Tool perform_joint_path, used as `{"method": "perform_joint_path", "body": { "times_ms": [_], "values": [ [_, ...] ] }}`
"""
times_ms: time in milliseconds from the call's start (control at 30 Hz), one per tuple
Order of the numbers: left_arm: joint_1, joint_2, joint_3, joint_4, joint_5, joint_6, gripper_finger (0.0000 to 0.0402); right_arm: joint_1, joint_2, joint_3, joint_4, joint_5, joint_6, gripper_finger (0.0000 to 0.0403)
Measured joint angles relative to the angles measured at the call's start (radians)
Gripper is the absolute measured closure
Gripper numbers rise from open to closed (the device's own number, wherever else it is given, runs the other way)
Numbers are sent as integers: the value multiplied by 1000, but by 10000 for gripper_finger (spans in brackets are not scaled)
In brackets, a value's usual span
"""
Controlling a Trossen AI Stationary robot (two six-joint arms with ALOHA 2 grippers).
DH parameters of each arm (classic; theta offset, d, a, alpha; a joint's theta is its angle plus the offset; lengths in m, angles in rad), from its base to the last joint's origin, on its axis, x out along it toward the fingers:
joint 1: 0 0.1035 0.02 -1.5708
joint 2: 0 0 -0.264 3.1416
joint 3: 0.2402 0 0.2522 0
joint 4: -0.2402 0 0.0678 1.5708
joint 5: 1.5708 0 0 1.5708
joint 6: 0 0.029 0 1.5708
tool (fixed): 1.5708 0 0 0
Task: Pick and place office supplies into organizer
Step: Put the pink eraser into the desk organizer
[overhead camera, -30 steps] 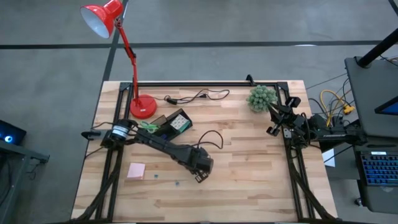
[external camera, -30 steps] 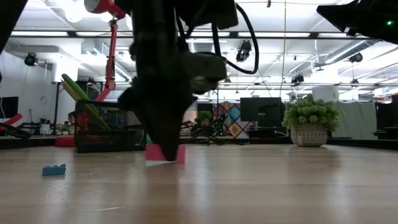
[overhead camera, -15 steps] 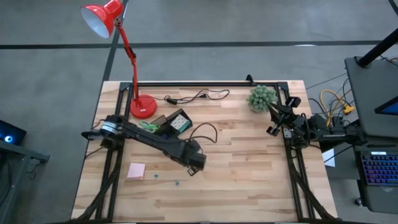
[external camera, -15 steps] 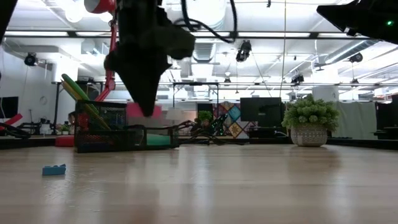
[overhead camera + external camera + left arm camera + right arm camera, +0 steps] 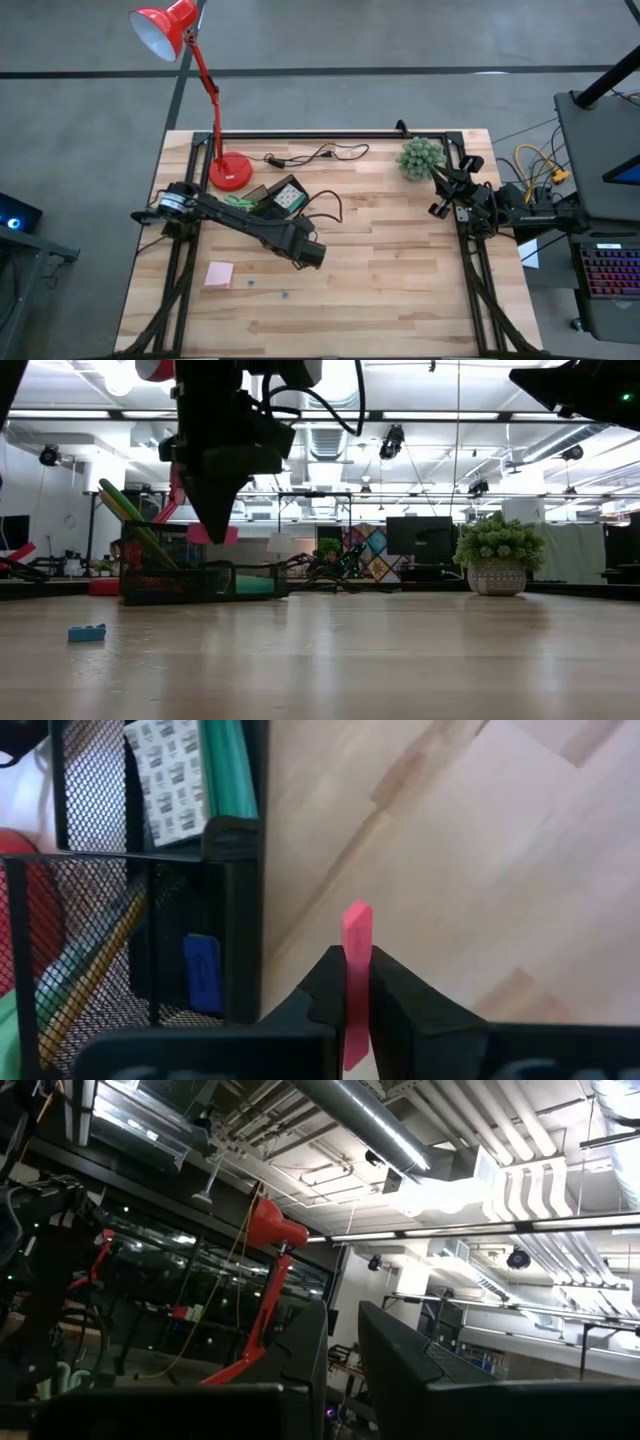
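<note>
Left gripper pinching thin pink piece (edge-on) beside organizer; shallow pinch risks slip short of compartment.

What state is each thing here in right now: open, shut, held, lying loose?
Left gripper: shut on a pink piece, lifted off the table.
Pink piece: held upright, edge-on.
Organizer: standing, partly filled.
Sticky-note pad: lying loose.
Right gripper: parked at the table's edge, empty.

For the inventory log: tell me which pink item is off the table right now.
The thin pink piece clamped in the left gripper, raised near the organizer. The pink sticky-note pad lies flat on the table.
</note>
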Motion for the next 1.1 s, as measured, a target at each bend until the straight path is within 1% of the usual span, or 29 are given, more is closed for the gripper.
{"method": "perform_joint_path", "body": {
  "times_ms": [200, 400, 567, 733, 900, 1100],
  "values": [
    [19, 0, -31, -17, -20, 0, 396, 0, 0, 0, 0, 0, 0, 351],
    [44, 0, -52, -95, -30, -17, 397, 0, 0, 0, 0, 0, 0, 351],
    [71, 0, -59, -131, -84, -23, 397, 0, 0, 0, 0, 0, 0, 351],
    [96, 0, -85, -130, -87, 18, 397, 0, 0, 0, 0, 0, 0, 351],
    [106, 0, -130, -130, -75, 18, 397, 0, 0, 0, 0, 0, 0, 351],
    [108, 0, -151, -128, -73, 7, 397, 0, 0, 0, 0, 0, 0, 351]
  ]
}}
